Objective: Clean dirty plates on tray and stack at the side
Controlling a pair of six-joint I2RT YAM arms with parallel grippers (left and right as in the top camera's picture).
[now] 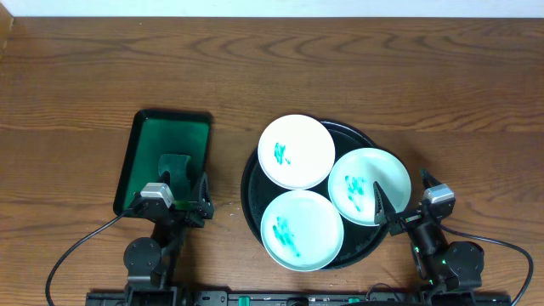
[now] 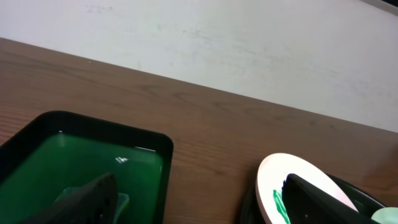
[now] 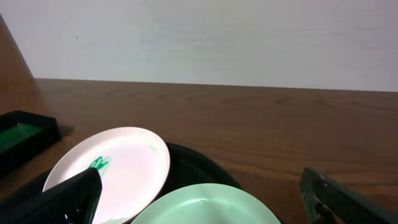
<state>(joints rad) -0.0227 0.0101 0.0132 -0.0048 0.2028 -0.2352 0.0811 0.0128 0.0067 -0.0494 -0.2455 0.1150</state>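
Three white plates with teal smears lie on the round black tray (image 1: 357, 136): one at the back left (image 1: 296, 151), one at the right (image 1: 369, 186), one at the front (image 1: 302, 229). My left gripper (image 1: 180, 192) is open and empty over the near end of the green tray (image 1: 170, 127). My right gripper (image 1: 403, 204) is open and empty at the right plate's near edge. The left wrist view shows the back plate (image 2: 273, 180). The right wrist view shows the back plate (image 3: 124, 165) and the right plate (image 3: 208, 205).
A small pale green pad (image 1: 174, 163) lies in the rectangular green tray, seen also in the left wrist view (image 2: 121, 200). Brown wooden table (image 1: 272, 68) stretches behind both trays to a white wall. Cables run along the front edge.
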